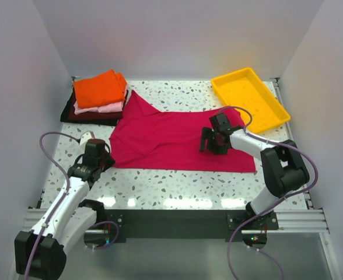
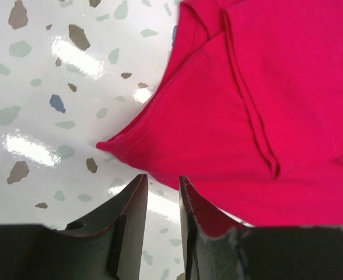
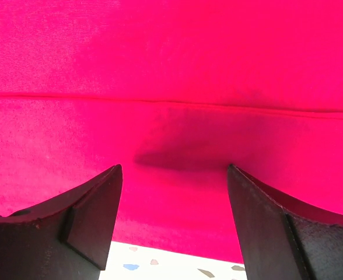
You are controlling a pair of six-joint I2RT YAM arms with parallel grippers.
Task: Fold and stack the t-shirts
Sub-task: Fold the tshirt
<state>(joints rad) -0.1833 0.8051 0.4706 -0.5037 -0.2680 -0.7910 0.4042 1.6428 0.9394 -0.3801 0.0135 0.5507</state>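
Observation:
A crimson-magenta t-shirt (image 1: 171, 137) lies spread across the middle of the table, partly folded, with one sleeve pointing toward the back left. My left gripper (image 1: 98, 153) sits at its left edge. In the left wrist view the jaws (image 2: 163, 181) stand a narrow gap apart over bare table, just short of the shirt's hem corner (image 2: 110, 144). My right gripper (image 1: 212, 143) hovers over the shirt's right half, open wide above the cloth (image 3: 171, 58) with nothing held. An orange shirt (image 1: 100, 88), a pale pink one (image 1: 110, 107) and a dark maroon one (image 1: 90, 115) lie folded in a stack at the back left.
A yellow plastic tray (image 1: 250, 98) stands at the back right, close to the shirt's far right corner. White walls close in the speckled table (image 1: 177, 184) on three sides. A strip of table (image 3: 171, 265) shows below the shirt's near edge.

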